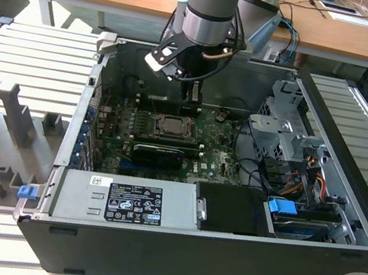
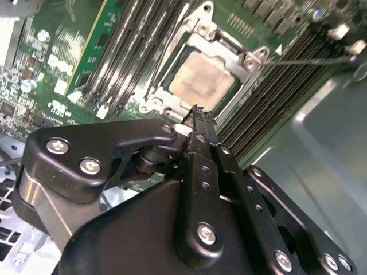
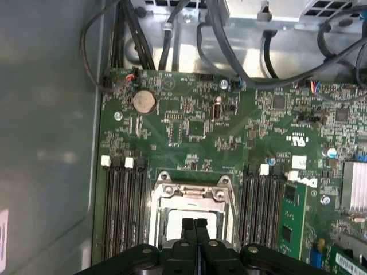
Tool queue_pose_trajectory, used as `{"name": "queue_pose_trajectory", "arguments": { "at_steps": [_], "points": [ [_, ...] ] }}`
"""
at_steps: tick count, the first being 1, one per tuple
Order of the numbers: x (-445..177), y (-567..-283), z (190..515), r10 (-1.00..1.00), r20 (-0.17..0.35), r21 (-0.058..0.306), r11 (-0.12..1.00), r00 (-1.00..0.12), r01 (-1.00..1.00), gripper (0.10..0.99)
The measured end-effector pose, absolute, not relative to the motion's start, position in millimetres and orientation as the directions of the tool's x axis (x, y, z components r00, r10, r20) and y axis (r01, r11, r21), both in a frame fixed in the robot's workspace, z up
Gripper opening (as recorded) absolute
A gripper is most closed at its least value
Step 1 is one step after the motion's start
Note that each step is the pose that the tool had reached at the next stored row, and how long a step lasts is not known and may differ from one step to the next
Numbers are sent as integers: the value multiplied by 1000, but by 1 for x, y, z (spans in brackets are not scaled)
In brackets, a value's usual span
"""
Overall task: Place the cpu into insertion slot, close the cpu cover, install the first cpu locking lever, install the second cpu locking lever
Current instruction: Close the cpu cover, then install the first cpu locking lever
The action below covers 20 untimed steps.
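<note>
- The gripper (image 1: 192, 96) hangs from the arm inside the open computer case (image 1: 220, 258), low over the green circuit board (image 3: 195, 132).
- Its two black fingers (image 3: 188, 224) are pressed flat against each other in both wrist views. There is no gap between them and nothing is clamped there.
- The cpu (image 2: 202, 80) lies flat in the insertion slot (image 1: 172, 126), its pale metal face turned up.
- The cpu cover (image 2: 221, 54) lies around the chip as a silvery frame, with the chip's face showing through the cut-out centre.
- In the second wrist view the joined fingertips end just beside the near edge of the cover, and the chip lies just beyond them.
- In the first wrist view the tips overlap the middle of the framed opening. Whether they touch the chip or the frame cannot be told.
- A thin metal rod (image 2: 309, 59) runs out from one corner of the frame, away from the fingers.
- Long black memory slots (image 3: 123, 206) flank the socket on both sides.
</note>
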<state>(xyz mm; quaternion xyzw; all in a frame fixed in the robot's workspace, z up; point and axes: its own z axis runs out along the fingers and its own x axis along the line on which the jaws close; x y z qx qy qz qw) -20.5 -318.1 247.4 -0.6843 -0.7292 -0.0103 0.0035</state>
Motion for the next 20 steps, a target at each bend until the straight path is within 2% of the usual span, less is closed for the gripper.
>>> {"name": "queue_pose_trajectory", "arguments": {
  "at_steps": [20],
  "points": [
    [-39,-318,255,998,19,10,63,-64,998,106]
  ]
}}
